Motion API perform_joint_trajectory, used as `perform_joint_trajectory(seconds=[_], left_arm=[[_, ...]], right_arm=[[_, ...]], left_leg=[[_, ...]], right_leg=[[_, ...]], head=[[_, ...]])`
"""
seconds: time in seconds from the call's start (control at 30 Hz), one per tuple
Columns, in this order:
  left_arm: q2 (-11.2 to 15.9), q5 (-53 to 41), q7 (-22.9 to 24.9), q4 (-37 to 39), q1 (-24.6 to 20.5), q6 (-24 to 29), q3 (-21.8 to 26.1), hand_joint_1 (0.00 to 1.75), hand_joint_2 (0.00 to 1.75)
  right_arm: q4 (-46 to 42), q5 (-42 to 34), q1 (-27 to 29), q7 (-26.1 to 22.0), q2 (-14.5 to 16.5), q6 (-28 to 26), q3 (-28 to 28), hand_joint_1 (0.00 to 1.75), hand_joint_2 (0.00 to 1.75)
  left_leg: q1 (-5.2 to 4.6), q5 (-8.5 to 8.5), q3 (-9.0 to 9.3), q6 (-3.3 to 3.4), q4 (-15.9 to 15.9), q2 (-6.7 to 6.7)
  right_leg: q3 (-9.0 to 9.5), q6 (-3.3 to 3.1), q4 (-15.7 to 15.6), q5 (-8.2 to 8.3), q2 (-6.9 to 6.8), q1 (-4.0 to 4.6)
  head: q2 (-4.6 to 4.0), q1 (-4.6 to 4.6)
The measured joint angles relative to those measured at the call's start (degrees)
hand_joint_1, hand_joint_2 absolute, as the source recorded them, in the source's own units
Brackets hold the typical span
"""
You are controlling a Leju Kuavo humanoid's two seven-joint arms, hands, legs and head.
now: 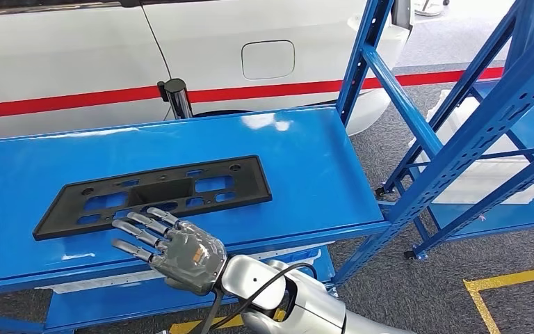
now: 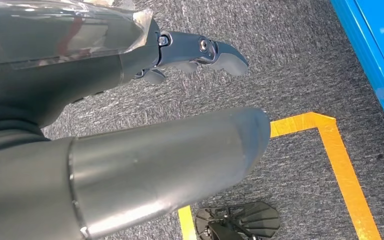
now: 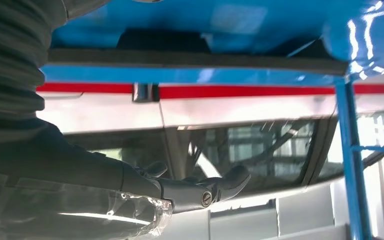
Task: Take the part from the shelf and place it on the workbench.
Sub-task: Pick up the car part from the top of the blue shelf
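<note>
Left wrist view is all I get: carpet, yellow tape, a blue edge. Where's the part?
Observer: The part lies flat on the blue bench, in the head view.
Operator: Is a hand on it?
Observer: The right hand hovers at the part's near edge, fingers spread, gripping nothing.
Operator: And my left hand?
Observer: The left hand hangs over the carpet, holding nothing.
Operator: What's behind the bench?
Observer: A white car with a red stripe.
</note>
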Motion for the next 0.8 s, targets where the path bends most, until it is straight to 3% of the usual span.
perform_joint_trajectory(seconds=[0.43, 0.8], left_arm=[[-0.5, -1.6, 0.4, 0.0, -0.1, 0.1, 0.0, 0.0, 0.0], [-0.5, -2.0, 0.7, 0.0, -0.1, -0.3, -0.1, 0.0, 0.0]], right_arm=[[17.7, 16.5, -2.7, 9.7, 4.3, -15.1, 0.5, 0.0, 1.75], [25.3, 18.6, -4.6, 11.8, 6.0, -16.4, -0.6, 0.0, 1.75]], left_leg=[[0.0, 0.0, 0.01, 0.0, 0.0, 0.0], [0.0, 0.0, 0.02, 0.0, 0.0, 0.0]], right_leg=[[0.01, 0.0, 0.0, 0.0, 0.0, 0.01], [0.0, 0.0, 0.0, 0.0, 0.0, 0.0]], head=[[0.0, 0.0], [0.0, 0.0]])
